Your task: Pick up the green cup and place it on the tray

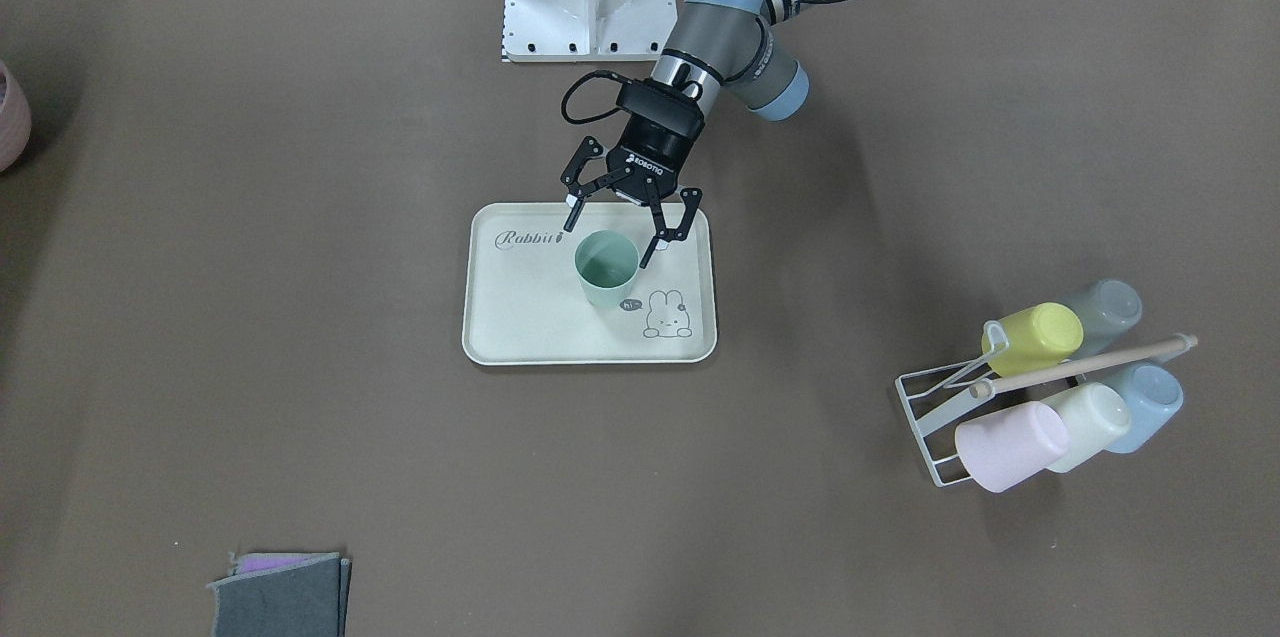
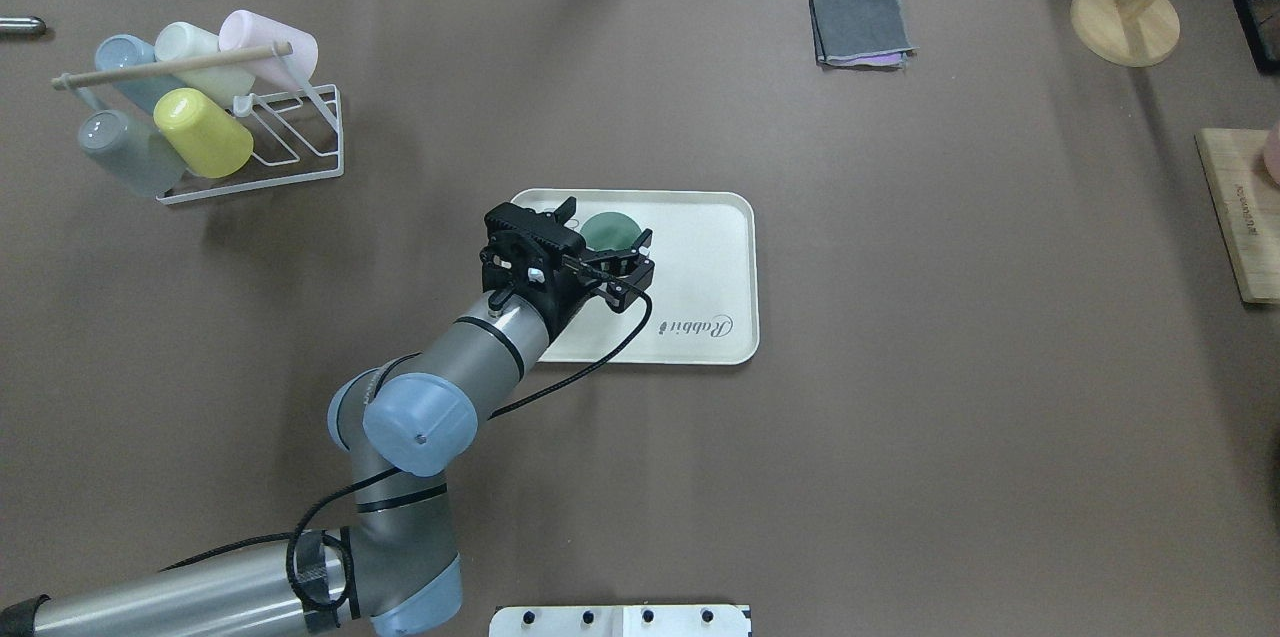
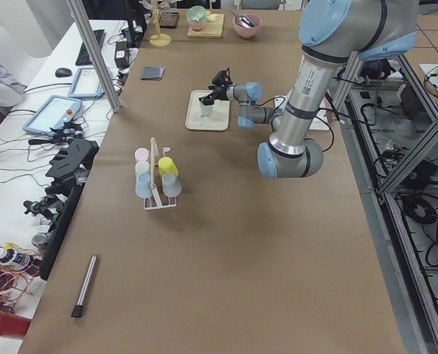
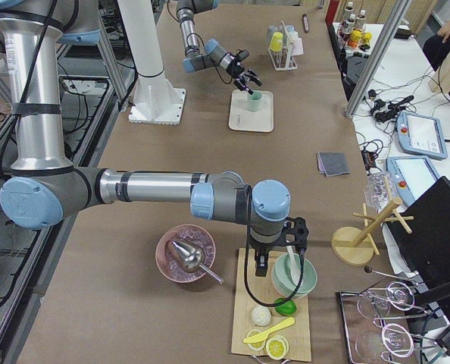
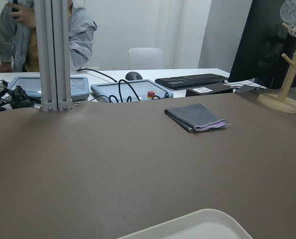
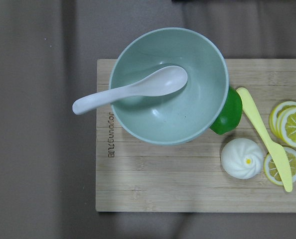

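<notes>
Since the cup (image 1: 606, 267) stands upright on the tray (image 1: 520, 317), placement looks done. Left claw (image 1: 610, 239) spread wide, a finger either side of the rim, cup axis vertical between them; contact unclear. Likely exit: straight up. Right claw (image 4: 274, 262) well apart, over a board (image 4: 244, 303); it's spread wide too.

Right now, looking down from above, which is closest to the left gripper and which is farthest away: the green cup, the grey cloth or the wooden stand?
1. green cup: on the tray, right inside the open left gripper.
2. grey cloth: at the table's far side, towards the right.
3. wooden stand: in the far right corner, farthest of all.
</notes>
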